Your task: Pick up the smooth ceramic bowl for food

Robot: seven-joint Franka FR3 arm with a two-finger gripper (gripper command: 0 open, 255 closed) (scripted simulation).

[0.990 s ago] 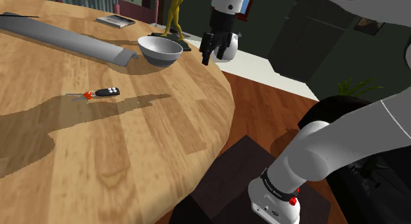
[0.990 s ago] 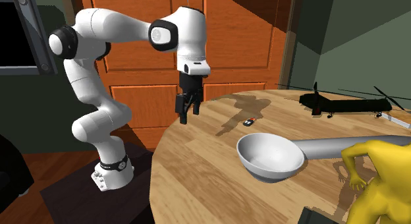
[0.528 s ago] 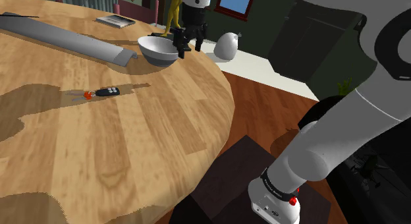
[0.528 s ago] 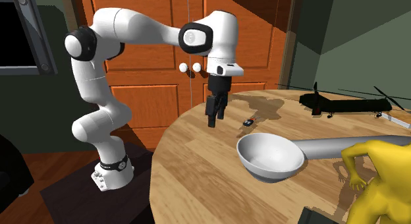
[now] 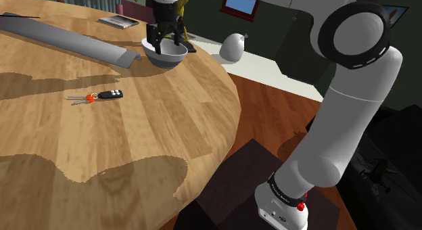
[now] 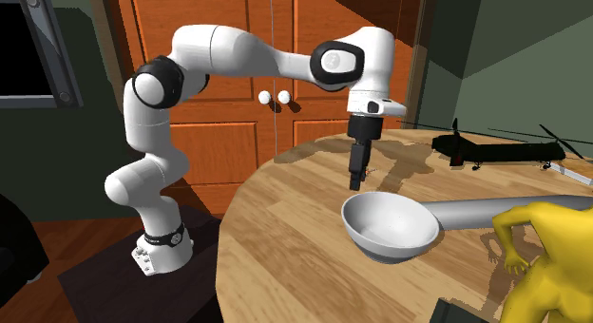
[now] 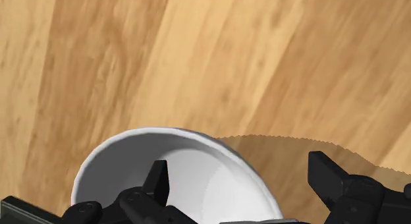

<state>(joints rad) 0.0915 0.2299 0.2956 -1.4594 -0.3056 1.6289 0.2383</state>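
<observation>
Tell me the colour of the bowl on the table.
Plain white; the bowl shows best in the second exterior view.

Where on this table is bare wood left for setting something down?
Widest bare wood: from the key fob to the table edge beside the stand. A smaller patch lies between key fob and bowl. Crowded around the bowl: tool, grey bar, yellow figure.

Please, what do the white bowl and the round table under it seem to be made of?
Bowl: plain white and smooth, with soft shading and no pattern. It could be glazed ceramic, though the look alone does not rule out plastic.
Table: wood, light brown, with clear grain lines and plank seams. The finish looks smooth and rather dull.
</observation>
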